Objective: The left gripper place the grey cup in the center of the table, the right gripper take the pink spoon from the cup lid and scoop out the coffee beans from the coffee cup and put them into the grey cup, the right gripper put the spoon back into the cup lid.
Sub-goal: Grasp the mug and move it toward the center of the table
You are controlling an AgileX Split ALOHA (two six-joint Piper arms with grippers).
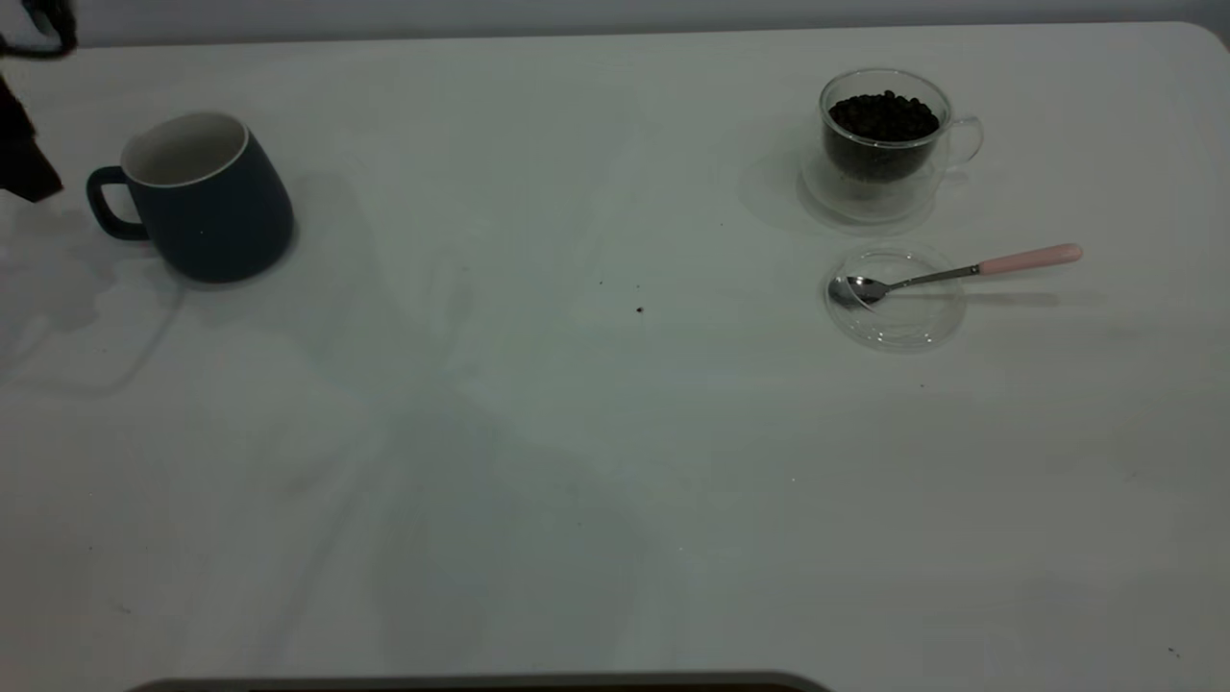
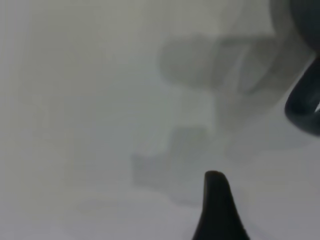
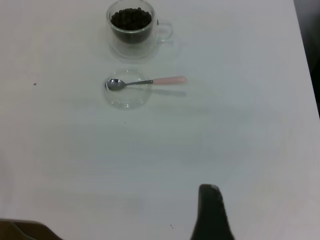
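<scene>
**Nothing moved yet: mug waits at the table's left**

White tabletop (image 1: 577, 461) carries everything in its starting places. Grey cup (image 1: 207, 197) stands upright far left, well short of centre. Coffee cup (image 1: 886, 135), heaped with coffee beans (image 1: 884, 115), sits at right; just in front, the cup lid (image 1: 896, 298) cradles the pink spoon (image 1: 951, 273). All three steps remain.

Only the exterior view shows the left arm (image 1: 24, 144), near the mug's handle. Each wrist view shows one fingertip; whether either gripper's jaws are released or clenched cannot be told.
</scene>
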